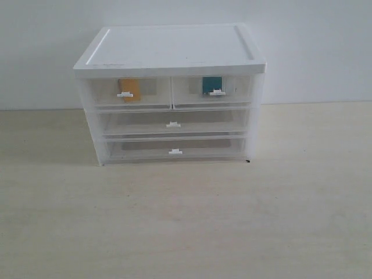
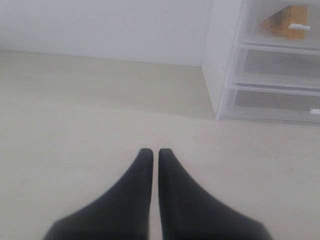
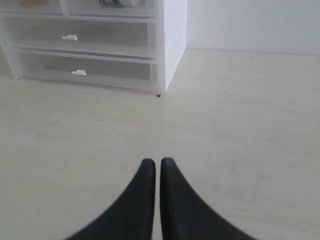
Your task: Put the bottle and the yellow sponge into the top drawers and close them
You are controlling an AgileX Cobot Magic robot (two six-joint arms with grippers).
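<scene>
**Both items stowed, drawers shut: task looked complete**

We found the yellow sponge [image 1: 130,90] inside the left of the top drawers [image 1: 156,92] and the bottle [image 1: 211,85] inside the right one. Both drawer fronts sat flush with the unit [image 1: 174,49]. We judged that no step was left, and that the next move called only for keeping the arms clear.

The left gripper [image 2: 155,152] and right gripper [image 3: 158,162] were over the table [image 1: 186,232], well apart from the unit, fingers pressed together and holding nothing. Neither arm showed in the exterior view.

Through the cloudy plastic the bottle was only a teal patch. We could not make out its cap, and the right wrist view cut the bottle off.
</scene>
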